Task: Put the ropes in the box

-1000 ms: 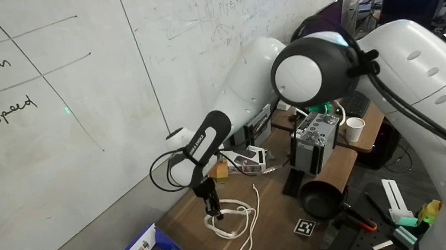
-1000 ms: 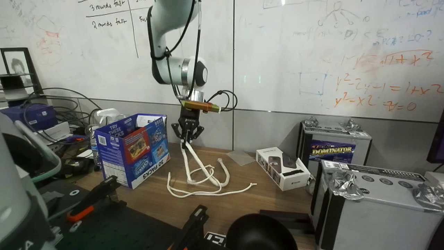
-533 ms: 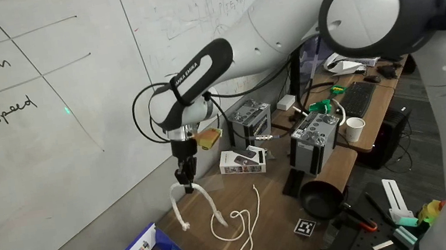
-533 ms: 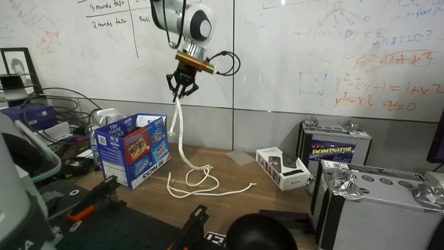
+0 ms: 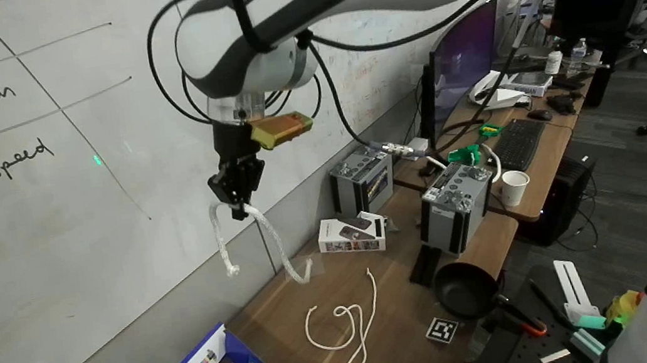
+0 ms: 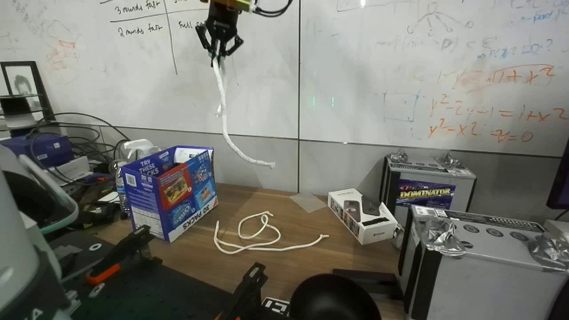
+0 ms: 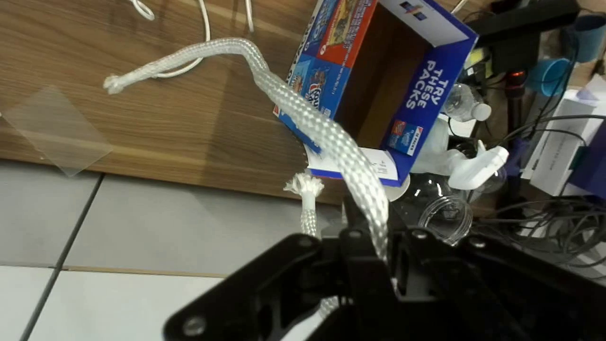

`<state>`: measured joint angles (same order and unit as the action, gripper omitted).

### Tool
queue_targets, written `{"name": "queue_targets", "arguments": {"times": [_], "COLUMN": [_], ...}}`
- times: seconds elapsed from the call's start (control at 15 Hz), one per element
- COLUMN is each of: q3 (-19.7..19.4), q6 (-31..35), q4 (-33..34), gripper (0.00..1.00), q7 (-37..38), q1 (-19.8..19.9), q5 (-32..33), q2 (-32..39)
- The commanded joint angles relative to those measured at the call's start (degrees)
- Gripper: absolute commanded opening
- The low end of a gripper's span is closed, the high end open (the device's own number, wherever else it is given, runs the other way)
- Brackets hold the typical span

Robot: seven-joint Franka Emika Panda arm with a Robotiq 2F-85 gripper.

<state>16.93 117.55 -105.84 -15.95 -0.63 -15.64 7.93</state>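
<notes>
Wrist view: the gripper (image 7: 374, 215) has its jaws pinched on a thick rope (image 7: 329, 134), white and braided, with one long part and one short part coming from the grip. The long part crosses in front of a corner of the box (image 7: 428, 92) and curves away to a blunt tip seen against the wooden table (image 7: 156, 128); the short part ends in a frayed tuft. In both exterior views the gripper hangs higher than the box, in front of the whiteboard (image 5: 52, 232), and the thick rope dangles outside the box. In an exterior view the long part slants off to one side, its tip showing against the grey wall (image 6: 275, 146) above the table's far edge. A thin rope (image 6: 250, 247), also white, lies on the table in loose curls, crossing over itself, beside the box and apart from it. The box stands upright on the table, blue with printed sides, its top uncovered. Near the table's edge lies a clear sheet (image 6: 308, 202), with a white carton (image 6: 364, 217) just beside it. Two grey units (image 6: 493, 275) topped with crumpled foil (image 6: 444, 240) stand near the carton. A black pan (image 5: 467, 291) sits close to a small printed marker (image 5: 442, 330), and in an exterior view a paper cup (image 5: 515, 187) stands near a keyboard (image 5: 519, 144).
</notes>
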Motion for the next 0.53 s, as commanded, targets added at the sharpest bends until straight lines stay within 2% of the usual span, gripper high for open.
{"name": "queue_targets", "arguments": {"times": [0.0, 0.2, 0.33, 0.47], "q3": [-2.1, -1.0, 0.0, 1.1], "q6": [-6.9, -12.3, -12.9, -9.9], "q4": [-0.9, 0.5, 1.2, 0.8], "gripper": [0.04, 0.04, 0.04, 0.04], "q7": [8.6, 15.6, 19.6, 21.8], "q1": [-4.6, -8.5, -11.1, -13.4], "q5": [-0.2, -0.2, -1.0, -2.1], "q2": [-9.8, -15.1, -17.1, -17.9]}}
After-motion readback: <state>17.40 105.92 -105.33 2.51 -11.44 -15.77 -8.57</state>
